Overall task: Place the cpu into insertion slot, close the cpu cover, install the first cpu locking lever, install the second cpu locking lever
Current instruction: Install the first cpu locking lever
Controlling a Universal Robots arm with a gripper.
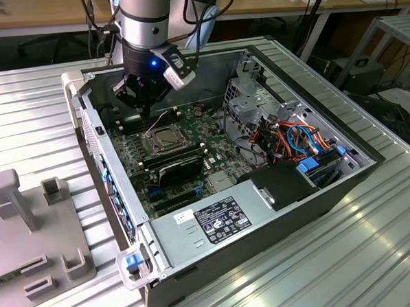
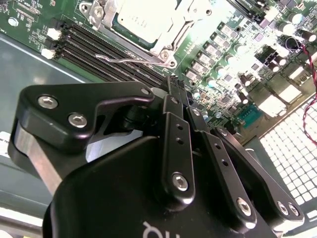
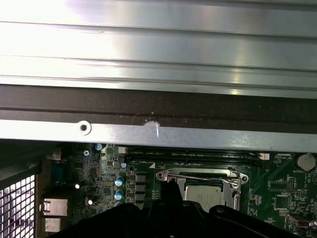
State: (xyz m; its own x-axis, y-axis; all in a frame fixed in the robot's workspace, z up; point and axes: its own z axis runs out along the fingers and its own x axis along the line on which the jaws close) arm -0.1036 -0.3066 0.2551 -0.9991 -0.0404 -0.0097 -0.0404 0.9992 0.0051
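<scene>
- Item: cpu [image 2: 141, 17]. Small, flat square chip with a dull silver-grey top. It lies seated in the insertion slot [image 1: 149, 137] on the motherboard [image 2: 233, 64], inside the open computer case [image 1: 110, 179].
- Handling, judged: light and rigid, but fragile on its underside and over the pin field. The top is smooth and likely slippery. It is best held by two opposite edges and kept level, never pressed at the centre.
- Item: cpu cover [image 2: 174, 35]. Thin silvery frame plate that appears to lie down around the chip, whose top shows through the central hole.
- Handling, judged: stiff sheet metal on a hinge. It should be pushed at the free edge, not pinched.
- Item: locking lever [image 2: 126, 60]. Thin bent wire standing up at a slant from the socket corner, its free end raised and seen over the memory slots [image 2: 99, 47]. It is not hooked home.
- Handling, judged: springy and narrow, so it slips off a flat pad easily. It is best pressed near its free end.
- End effector: gripper [image 2: 174, 82]. The fingers are drawn together to a narrow point and nothing is seen between them.
- Position: in the second wrist view the tips sit above the board just beside the socket corner, near the lever's end. Contact cannot be told. In the exterior view the gripper [image 1: 142, 108] hangs over the case, just behind the socket.
</scene>
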